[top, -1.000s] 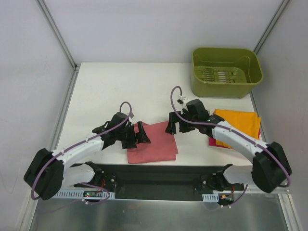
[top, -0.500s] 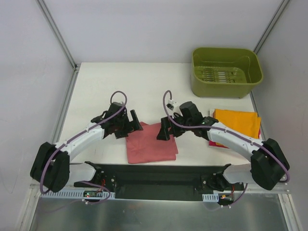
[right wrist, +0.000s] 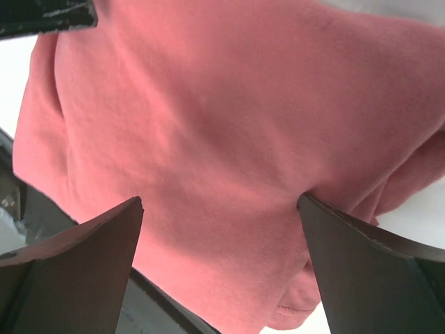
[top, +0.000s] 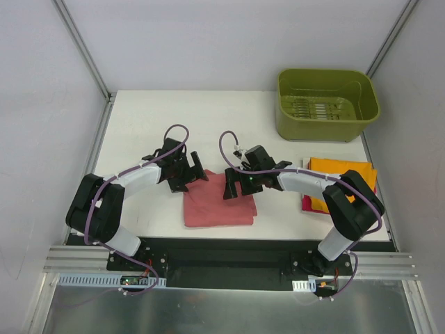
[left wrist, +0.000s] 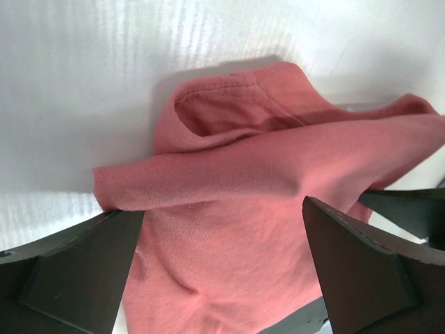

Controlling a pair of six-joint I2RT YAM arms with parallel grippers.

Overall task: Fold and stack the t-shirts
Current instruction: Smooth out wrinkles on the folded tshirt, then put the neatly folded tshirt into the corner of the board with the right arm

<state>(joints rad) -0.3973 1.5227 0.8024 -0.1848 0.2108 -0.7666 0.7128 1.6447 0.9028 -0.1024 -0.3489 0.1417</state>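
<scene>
- The left gripper (top: 190, 174) and right gripper (top: 235, 185) are spread wide over the far edge of the red t-shirt (top: 217, 207).
- The orange t-shirt (top: 348, 177) lies near the counter's (top: 153, 118) right edge.

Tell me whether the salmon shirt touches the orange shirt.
Apart. The top external view shows a strip of bare table between the salmon shirt and the orange shirt.

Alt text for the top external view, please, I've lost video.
A folded salmon t-shirt lies on the table, with the open left gripper at its far-left corner and the open right gripper at its far-right corner. Right of it, an orange t-shirt lies on a magenta t-shirt, in front of a green tub.
</scene>
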